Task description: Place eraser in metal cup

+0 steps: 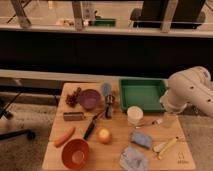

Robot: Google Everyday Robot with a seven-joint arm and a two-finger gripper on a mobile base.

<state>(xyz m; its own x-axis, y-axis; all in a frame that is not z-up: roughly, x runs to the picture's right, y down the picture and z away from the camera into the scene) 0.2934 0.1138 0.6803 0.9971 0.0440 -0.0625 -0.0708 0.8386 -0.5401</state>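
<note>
The eraser [141,139], a small blue-grey block, lies on the wooden table [55,160] right of the yellow-orange fruit [104,135]. The metal cup [110,102] stands dull and grey behind it, between the purple bowl [89,98] and the white cup [134,114]. My white arm [189,91] hangs over the table's right edge. Its gripper [169,118] points down right of the white cup, open and holding nothing, well apart from both eraser and metal cup.
A green tray [141,94] sits at the back right. Grapes [72,98], a blue brush [106,89], a grey block [73,116], a black-handled tool [92,125], a carrot [65,136], a red bowl [75,153], a pale cloth [134,159] and a yellow brush [166,146] crowd the table.
</note>
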